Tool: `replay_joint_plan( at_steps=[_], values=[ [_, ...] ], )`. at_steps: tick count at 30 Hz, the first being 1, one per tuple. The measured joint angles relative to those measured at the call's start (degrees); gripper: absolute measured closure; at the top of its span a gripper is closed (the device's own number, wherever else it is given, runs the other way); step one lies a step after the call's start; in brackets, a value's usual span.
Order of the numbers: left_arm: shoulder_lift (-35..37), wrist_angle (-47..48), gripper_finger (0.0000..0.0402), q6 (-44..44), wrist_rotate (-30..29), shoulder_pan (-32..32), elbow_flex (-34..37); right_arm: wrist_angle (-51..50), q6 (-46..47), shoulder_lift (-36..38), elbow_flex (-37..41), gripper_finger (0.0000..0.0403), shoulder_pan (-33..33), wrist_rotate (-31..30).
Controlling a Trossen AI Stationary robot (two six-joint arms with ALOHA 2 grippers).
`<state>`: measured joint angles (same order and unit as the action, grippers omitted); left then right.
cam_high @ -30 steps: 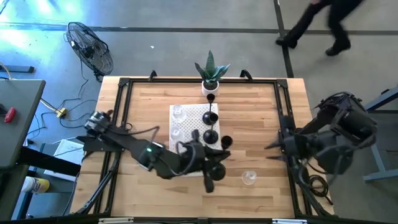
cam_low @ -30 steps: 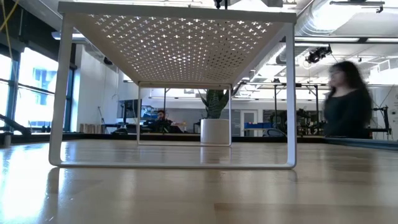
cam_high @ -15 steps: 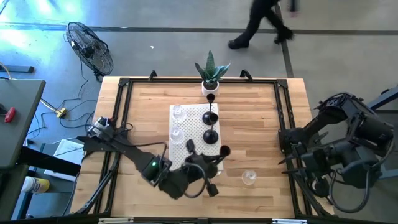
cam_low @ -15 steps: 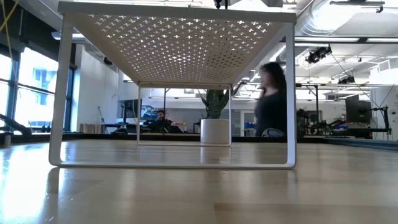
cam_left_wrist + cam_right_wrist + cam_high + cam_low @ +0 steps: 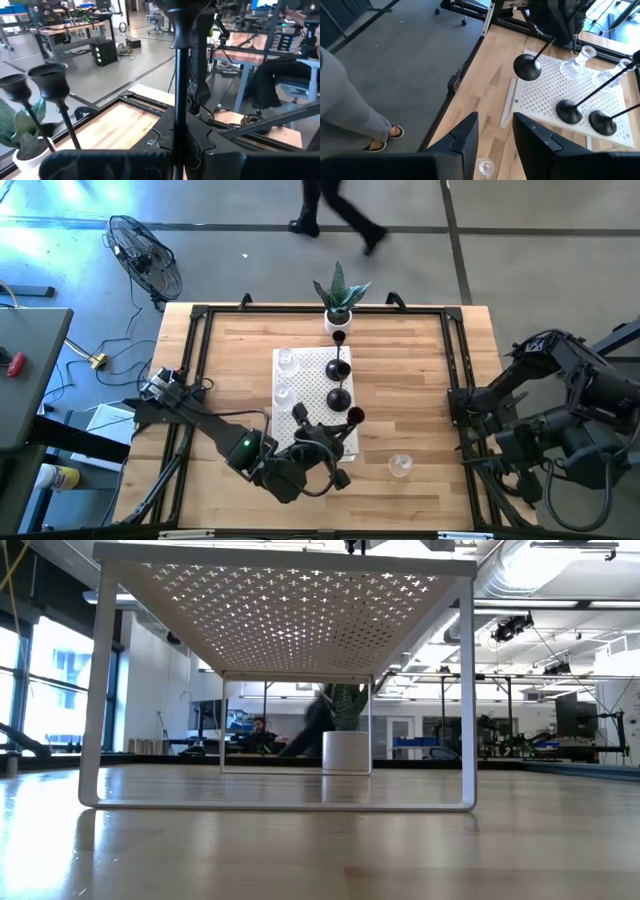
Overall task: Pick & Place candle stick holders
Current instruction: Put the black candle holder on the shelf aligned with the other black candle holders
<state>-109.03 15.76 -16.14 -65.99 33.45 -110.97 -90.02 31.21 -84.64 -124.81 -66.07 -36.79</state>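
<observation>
Gripping a black holder (image 5: pixel 352 417) over the white rack (image 5: pixel 318 370), the left pincer (image 5: pixel 322 446) is clamped; right pincer (image 5: pixel 495 131) apart.

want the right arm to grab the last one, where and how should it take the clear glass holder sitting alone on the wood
The clear glass holder stands upright on the bare table, apart from the white perforated stand. Probably best to descend from above and close on its narrow waist below the cup. The right gripper is open, and the holder's right side faces open wood.

Matt black holders (image 5: pixel 339 397) stand on perforated white metal shelf (image 5: pixel 300 375); table (image 5: pixel 420 370) wood.
</observation>
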Motion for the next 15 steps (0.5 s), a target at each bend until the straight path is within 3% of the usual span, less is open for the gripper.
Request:
replay_joint_plan(
  at_steps=[7, 11, 15],
  values=[
    [0.08, -0.49, 0.0394, -0.66, 3.72, -1.51, 1.11, 0.00, -0.77, 0.00, 0.00, 0.0289, 0.01, -0.68],
    [0.78, -5.81, 0.0394, 0.81, 4.34, -2.28, 6.69, 0.00, -0.77, 0.00, 0.00, 0.0289, 0.01, -0.68],
    [4.02, -15.59, 0.0394, 4.42, 9.29, -2.91, 13.56, -0.01, -0.65, 0.00, 0.00, 0.0289, 0.01, -0.75]
  ],
)
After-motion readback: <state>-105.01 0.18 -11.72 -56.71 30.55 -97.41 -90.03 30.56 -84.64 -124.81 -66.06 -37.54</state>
